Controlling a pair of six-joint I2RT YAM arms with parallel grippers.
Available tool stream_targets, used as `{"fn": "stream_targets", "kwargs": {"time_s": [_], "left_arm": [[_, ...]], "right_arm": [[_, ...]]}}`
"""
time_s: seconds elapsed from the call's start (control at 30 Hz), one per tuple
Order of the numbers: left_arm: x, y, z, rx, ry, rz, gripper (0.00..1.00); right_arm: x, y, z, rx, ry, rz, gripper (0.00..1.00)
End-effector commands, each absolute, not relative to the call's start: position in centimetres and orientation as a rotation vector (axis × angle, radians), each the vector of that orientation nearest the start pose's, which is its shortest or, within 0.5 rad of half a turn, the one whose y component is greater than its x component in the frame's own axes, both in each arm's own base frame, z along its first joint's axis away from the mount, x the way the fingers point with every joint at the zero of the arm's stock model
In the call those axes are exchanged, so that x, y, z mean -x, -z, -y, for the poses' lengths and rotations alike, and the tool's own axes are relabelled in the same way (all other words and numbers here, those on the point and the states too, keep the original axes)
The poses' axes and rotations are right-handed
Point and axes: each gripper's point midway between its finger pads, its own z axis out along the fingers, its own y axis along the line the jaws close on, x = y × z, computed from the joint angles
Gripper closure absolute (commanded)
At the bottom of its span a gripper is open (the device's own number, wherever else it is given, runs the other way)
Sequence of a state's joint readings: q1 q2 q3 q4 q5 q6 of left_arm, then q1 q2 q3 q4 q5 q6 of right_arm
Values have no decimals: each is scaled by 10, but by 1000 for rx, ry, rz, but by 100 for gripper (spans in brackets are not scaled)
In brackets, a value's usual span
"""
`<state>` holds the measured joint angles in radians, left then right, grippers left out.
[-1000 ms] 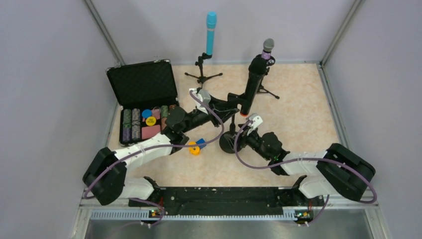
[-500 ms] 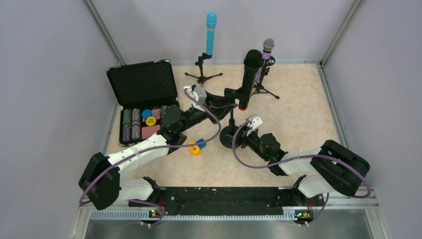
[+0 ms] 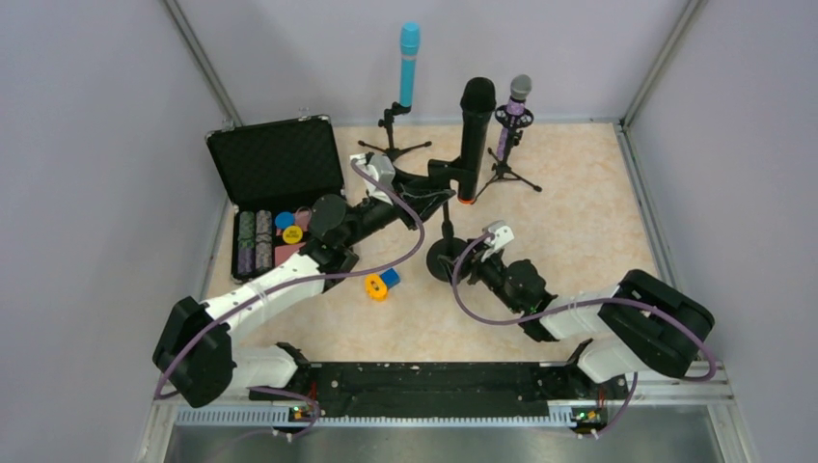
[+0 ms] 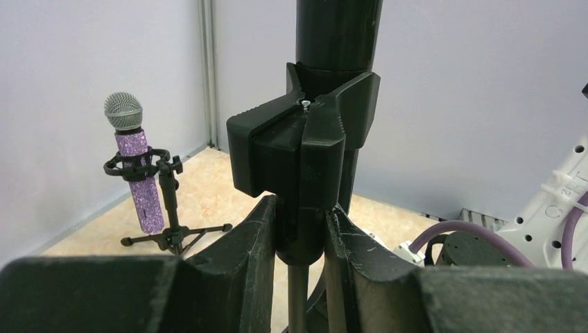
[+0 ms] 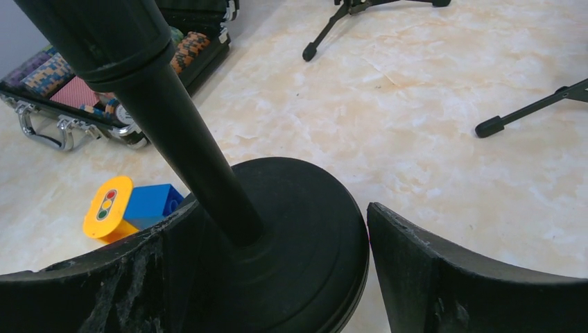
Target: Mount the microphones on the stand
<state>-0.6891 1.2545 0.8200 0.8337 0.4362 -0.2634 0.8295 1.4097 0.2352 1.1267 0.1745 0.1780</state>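
Microphones: three, blue (image 3: 410, 63), purple (image 3: 514, 111), black (image 3: 475, 121) | stands (image 3: 393, 145): three | left claw (image 4: 301, 215) pinching clip (image 4: 305, 139)

A light-blue microphone (image 3: 409, 66), a glitter-purple microphone (image 4: 139, 182) with a silver grille, and a black microphone (image 3: 474, 125) tipped in orange are seen. The table (image 3: 588, 212) is seen marbled beige, the stand base (image 5: 298, 236) matte black. A yellow-orange and blue block (image 5: 128, 207) and a black case (image 3: 277, 162) of striped chips are noted.
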Motion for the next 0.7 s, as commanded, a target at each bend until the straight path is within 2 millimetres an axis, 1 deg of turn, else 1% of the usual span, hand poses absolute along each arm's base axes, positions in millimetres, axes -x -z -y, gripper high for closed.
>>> {"fn": "stream_targets", "kwargs": {"time_s": [0.0, 0.1, 0.2, 0.27, 0.37, 0.5, 0.57, 0.67], "left_arm": [[-241, -476, 297, -567, 1068, -738, 100], [-240, -474, 296, -566, 1074, -737, 100], [-242, -469, 296, -568, 1063, -751, 100], [-246, -464, 297, -568, 1056, -765, 100], [-252, -455, 300, -570, 1049, -788, 100], [-262, -442, 304, -570, 1042, -821, 100], [-266, -436, 304, -559, 1034, -830, 100], [-270, -431, 300, -535, 1025, -837, 100]], "right_arm": [[-262, -86, -251, 422, -570, -1701, 15], [-263, -84, -252, 415, -575, -1707, 15], [-264, -92, -257, 415, -599, -1684, 14], [-264, -104, -262, 414, -630, -1661, 12], [-262, -127, -267, 406, -677, -1626, 10], [-258, -160, -267, 398, -716, -1580, 5], [-255, -171, -265, 398, -722, -1569, 1], [-249, -182, -261, 401, -732, -1567, 1]]}}
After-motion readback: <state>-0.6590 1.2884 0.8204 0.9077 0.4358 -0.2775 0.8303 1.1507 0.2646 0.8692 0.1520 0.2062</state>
